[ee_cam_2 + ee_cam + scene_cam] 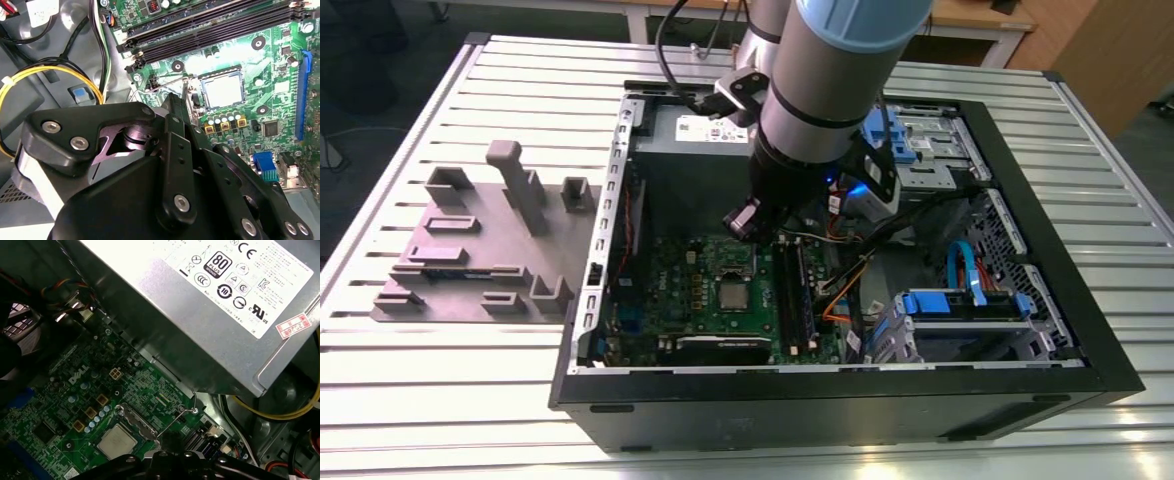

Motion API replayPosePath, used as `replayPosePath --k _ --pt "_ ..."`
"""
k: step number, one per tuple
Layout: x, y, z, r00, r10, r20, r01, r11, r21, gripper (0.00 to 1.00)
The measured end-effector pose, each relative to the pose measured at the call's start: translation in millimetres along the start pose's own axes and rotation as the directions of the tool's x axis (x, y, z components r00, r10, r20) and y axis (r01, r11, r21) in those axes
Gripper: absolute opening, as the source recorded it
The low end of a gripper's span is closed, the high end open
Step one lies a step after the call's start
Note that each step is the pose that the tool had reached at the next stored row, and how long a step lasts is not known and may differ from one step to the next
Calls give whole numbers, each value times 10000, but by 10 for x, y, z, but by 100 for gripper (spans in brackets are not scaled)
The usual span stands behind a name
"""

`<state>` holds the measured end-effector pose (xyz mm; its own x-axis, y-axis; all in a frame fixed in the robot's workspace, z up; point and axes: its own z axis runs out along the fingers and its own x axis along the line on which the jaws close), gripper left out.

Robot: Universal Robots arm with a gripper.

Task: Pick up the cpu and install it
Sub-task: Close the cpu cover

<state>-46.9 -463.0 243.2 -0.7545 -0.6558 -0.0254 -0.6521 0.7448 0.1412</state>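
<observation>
Second wrist view: cpu (223, 91) apparently in socket (196, 100), edges bare; pincer (172, 112) near, state unclear.

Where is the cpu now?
In the exterior view, the cpu rests on the green motherboard inside the computer case, beside the memory slots.
</observation>
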Motion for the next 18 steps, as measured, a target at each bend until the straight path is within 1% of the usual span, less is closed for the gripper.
replayPosePath --k 18 --pt "35 -40 -6 10000 0 1 0 10000 -1 11"
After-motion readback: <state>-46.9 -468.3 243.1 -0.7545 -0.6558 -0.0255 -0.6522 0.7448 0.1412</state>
